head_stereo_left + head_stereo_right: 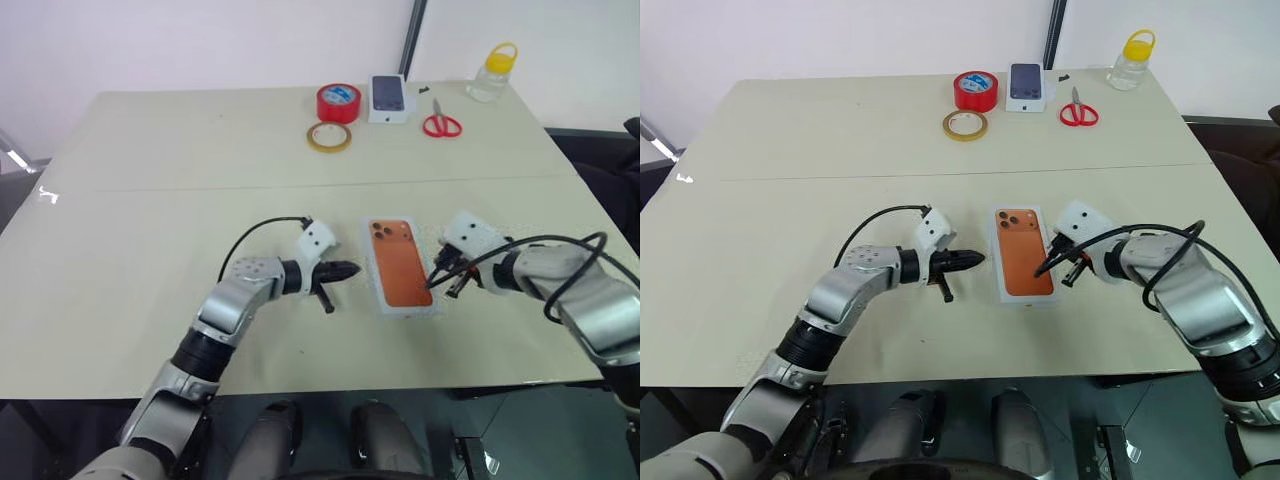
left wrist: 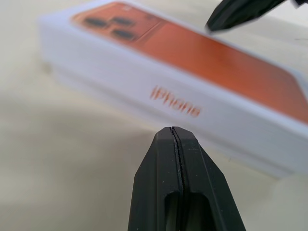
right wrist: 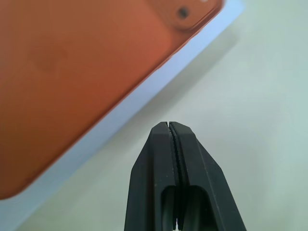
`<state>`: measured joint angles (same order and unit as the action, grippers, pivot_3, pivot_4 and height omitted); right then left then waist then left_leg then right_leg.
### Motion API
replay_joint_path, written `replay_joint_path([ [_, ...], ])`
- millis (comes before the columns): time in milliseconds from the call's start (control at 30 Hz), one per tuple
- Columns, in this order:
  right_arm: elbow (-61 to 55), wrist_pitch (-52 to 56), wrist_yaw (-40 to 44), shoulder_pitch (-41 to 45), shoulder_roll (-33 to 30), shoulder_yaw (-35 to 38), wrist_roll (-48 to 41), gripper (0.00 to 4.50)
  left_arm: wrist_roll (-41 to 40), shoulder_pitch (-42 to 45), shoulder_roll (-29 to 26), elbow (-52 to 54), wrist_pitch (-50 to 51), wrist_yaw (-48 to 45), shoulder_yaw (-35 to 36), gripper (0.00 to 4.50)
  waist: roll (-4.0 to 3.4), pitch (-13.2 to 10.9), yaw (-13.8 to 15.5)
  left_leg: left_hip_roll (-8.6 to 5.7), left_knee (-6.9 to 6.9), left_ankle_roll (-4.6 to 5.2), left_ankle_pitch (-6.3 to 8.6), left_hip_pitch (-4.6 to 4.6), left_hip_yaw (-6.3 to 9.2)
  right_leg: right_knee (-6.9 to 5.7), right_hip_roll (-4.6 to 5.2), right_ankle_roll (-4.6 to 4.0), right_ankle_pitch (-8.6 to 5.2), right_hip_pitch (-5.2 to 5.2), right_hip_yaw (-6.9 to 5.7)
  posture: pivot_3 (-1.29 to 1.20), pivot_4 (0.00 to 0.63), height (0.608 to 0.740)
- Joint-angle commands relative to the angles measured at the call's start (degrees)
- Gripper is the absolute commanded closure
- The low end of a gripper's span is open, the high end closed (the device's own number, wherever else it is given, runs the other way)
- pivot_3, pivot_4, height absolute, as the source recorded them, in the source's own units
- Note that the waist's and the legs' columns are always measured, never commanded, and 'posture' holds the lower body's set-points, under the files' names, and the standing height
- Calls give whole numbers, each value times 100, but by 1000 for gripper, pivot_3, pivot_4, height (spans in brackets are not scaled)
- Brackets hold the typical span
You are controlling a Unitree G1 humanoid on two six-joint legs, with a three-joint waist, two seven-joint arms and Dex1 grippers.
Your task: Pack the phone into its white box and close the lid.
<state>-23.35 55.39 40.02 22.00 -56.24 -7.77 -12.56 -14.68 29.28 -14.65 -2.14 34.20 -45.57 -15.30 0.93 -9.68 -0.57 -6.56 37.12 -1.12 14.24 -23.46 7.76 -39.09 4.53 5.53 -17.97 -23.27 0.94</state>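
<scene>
So the lid [image 1: 403, 267] with the orange phone print is sitting on the white box [image 2: 226, 144], closed, just right of center in the lower half of the left eye view. In the left wrist view you can see the box's white side wall with the orange lettering on it. It's lying flat on the beige table [image 1: 150, 200].

The left gripper [image 1: 343, 270] is just left of the box, fingers pressed together all the way, nothing between them. The tip points toward the box's left side and sits near it, but there's a bit of table showing between them, so not touching.

The right gripper [image 1: 436, 281] comes in from the right, tip over or right at the box's right edge. Its fingers are pinched together too, holding nothing. Can't really tell if the tip is in contact with the lid or just hovering above it.

Along the top of the frame: a red tape roll [image 1: 338, 102], a tan tape ring [image 1: 329, 137] below it, a small white box [image 1: 388, 98] picturing a dark phone, red scissors [image 1: 440, 122], and a clear jar with a yellow lid [image 1: 493, 73] at upper right.
</scene>
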Motion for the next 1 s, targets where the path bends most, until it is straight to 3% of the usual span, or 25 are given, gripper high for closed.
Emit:
replay_joint_path([
  [33, -254, -432, 342, -181, -173, 609, -211, 4468, -485, 68, 113, 371, 190, 116, 575, 4500, 0, 0, 8, 0, 1, 0, 0, 0, 0, 1, 0, 0, 0, 1, 0, 0, 150, 740],
  [200, -839, -608, 909, -746, -201, 1108, -766, 4468, -530, 308, 405, 380, 236, 298, 558, 4500, 1, 0, 58, -1, 4, 1, 0, 0, -1, 3, 1, 1, 0, 6, -1, 0, 150, 740],
  [367, -1179, -434, 749, -1142, -73, 837, -773, 4468, 35, 720, 577, -158, -137, 297, -97, 4500, 2, 0, 111, -1, 6, 1, 1, 0, -3, 3, 0, 4, 2, 7, 0, 0, 150, 740],
  [533, -1290, -206, 483, -1440, -103, 643, -688, 4468, 675, 742, 328, -464, -399, 82, -873, 4500, 2, 1, 116, 0, 3, 1, 1, 2, -8, 3, 0, 4, 2, 5, 5, 0, 150, 740],
  [667, -1321, -138, 342, -1515, -95, 627, -680, 4468, 777, 589, 149, -344, -357, -96, -1089, 4500, 7, 9, 124, 0, 4, 1, 1, 8, -7, 5, 0, 4, 2, 13, 5, 0, 150, 740],
  [833, -1240, -311, 205, -1360, 35, 886, -730, 4468, 652, 270, -58, 13, -428, -51, -715, 4500, 9, 10, 117, 1, 3, 2, 2, 9, -6, 6, 0, 4, 1, 15, 5, 0, 150, 740],
  [1000, -684, -737, 3, -864, 455, 1363, -777, 4468, 13, -309, -508, 825, -210, -212, 127, 4500, 9, 8, 76, 3, -1, 1, 1, 9, -7, 0, -3, 4, 1, 5, 9, 0, 150, 740],
])
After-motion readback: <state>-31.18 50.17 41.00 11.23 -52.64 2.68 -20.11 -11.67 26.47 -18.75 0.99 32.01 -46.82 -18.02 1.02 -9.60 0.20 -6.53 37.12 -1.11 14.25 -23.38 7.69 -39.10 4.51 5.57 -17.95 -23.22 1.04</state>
